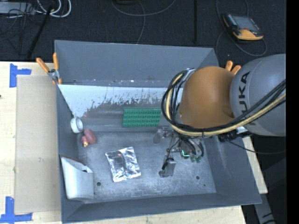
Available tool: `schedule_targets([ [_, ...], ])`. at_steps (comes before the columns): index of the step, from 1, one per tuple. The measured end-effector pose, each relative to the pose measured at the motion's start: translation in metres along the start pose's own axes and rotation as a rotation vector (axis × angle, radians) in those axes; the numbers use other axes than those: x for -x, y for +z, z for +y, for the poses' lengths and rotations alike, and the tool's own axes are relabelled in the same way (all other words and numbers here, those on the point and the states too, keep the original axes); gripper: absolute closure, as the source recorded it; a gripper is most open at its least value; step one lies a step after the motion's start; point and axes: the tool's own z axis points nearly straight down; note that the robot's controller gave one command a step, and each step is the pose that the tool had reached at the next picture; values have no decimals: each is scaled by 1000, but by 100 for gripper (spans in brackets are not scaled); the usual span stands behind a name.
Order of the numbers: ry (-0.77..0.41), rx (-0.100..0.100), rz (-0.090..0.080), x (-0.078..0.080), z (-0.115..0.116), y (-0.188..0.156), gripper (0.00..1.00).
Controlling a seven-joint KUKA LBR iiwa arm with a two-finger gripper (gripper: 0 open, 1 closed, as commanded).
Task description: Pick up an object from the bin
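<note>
My gripper (167, 168) hangs low over the bin floor, right of the middle, below the arm's orange cover. Nothing shows in its grasp. A crumpled silver foil packet (122, 164) lies flat on the floor a short way to its left, apart from it. A green ridged block (141, 117) rests against the foot of the back wall, above and left of the gripper.
A small round white thing sits against the left wall, toward the back, with a small pink thing (88, 136) beside it. A white paper cup (76, 178) lies in the front left corner. The arm covers the bin's right side.
</note>
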Motion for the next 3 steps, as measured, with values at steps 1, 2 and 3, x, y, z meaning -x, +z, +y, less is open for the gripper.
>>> schedule_targets([
  [1,-208,1,-2,-19,75,121,0],
  [2,-171,1,-12,-46,85,86,0],
  [3,-44,1,-11,7,88,81,0],
])
